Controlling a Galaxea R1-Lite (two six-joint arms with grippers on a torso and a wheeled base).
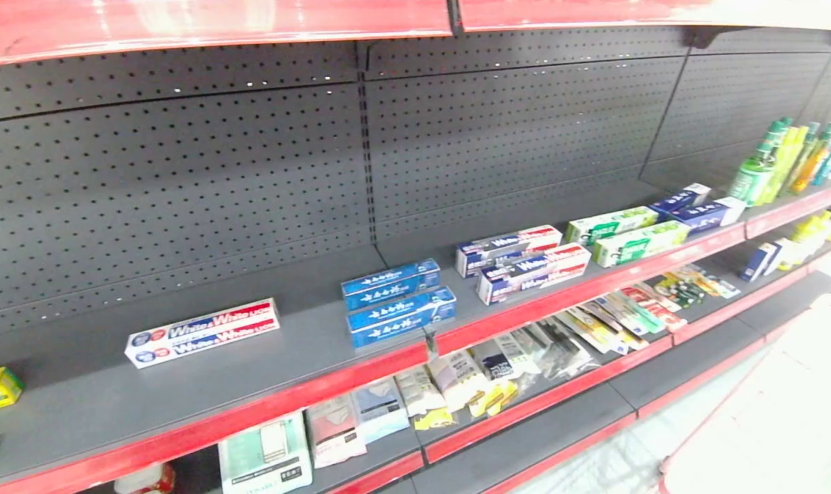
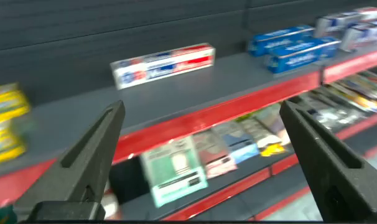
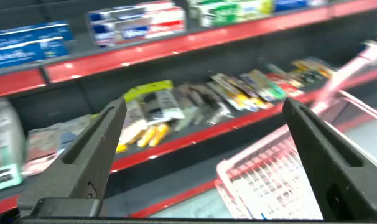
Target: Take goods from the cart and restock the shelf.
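Both arms are hanging empty before the shelf [image 1: 79,405], the left gripper [image 2: 204,155] and right gripper [image 3: 204,155] holding their fingers wide. The pink cart [image 3: 269,177] is sitting under the right one; reaching to the shelf for toothpaste looks due next.

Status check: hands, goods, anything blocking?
Left hand open, empty, facing the shelf. Right hand open, empty, cart ahead of it. Nothing picked up yet. No obstruction seen.

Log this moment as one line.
left hand: open, empty | right hand: open, empty, cart ahead | shelf: toothpaste boxes lined up, with gaps
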